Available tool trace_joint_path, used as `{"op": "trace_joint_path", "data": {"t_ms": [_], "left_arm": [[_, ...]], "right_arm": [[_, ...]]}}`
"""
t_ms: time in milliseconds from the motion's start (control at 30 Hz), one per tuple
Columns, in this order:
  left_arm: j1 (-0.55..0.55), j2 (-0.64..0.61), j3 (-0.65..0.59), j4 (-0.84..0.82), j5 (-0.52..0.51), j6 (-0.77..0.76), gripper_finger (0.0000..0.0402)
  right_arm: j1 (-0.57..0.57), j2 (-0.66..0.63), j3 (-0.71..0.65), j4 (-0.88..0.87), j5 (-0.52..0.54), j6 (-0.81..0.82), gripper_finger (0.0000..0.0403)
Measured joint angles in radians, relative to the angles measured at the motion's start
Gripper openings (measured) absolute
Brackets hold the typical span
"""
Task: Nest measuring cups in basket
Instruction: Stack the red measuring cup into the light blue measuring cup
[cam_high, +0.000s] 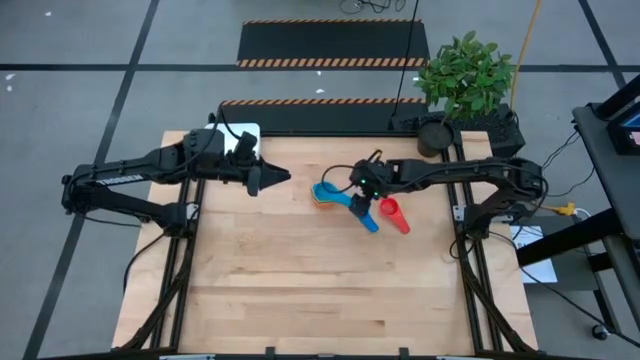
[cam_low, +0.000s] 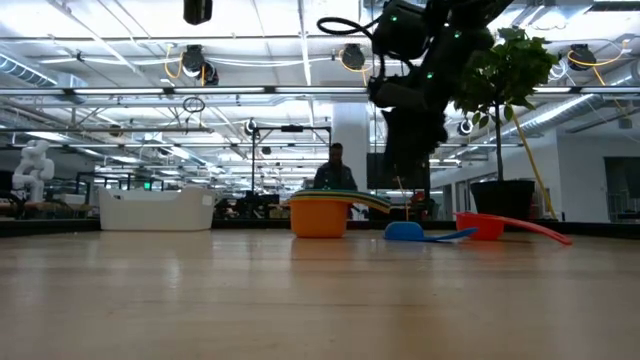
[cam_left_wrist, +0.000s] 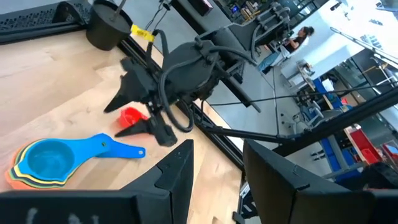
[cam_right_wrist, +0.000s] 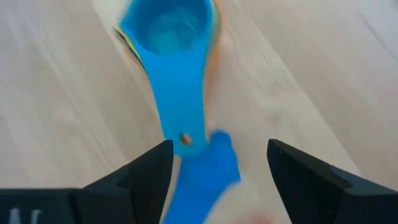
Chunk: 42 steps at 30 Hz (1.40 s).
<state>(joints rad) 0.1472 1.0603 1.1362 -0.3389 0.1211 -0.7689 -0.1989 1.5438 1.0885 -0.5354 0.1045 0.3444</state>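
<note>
Right gripper (cam_right_wrist: 217, 165) hangs, jaws wide and holding nothing, over the light blue cup's handle (cam_right_wrist: 177, 106); left gripper (cam_left_wrist: 217, 171) jaws narrow.

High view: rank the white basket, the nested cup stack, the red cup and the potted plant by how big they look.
1. Potted plant
2. White basket, partly hidden under the left arm, so unsure against the stack
3. Nested cup stack
4. Red cup

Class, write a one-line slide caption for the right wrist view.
Right gripper, fingers open, above the handle of a light blue measuring cup nested in a stack of cups on the wooden table, a darker blue cup beside it.
</note>
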Motion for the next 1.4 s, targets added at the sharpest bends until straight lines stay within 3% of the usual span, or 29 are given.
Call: {"op": "trace_joint_path", "data": {"t_ms": [333,800,1067,1400], "left_arm": [[-0.019,0.000,0.000,-0.001,0.000,0.008,0.0140],[-0.020,0.000,0.000,-0.002,0.000,0.016,0.0140],[-0.020,0.000,0.000,-0.002,0.000,0.041,0.0140],[-0.018,0.000,0.000,-0.002,-0.001,0.050,0.0140]], "right_arm": [[0.004,-0.085,0.000,-0.295,-0.001,0.213,0.0277],[0.004,-0.100,-0.041,-0.518,-0.029,0.211,0.0346],[0.038,-0.099,-0.163,-0.456,-0.084,0.284,0.0381],[0.098,-0.099,-0.323,-0.231,-0.157,0.375,0.0384]]}}
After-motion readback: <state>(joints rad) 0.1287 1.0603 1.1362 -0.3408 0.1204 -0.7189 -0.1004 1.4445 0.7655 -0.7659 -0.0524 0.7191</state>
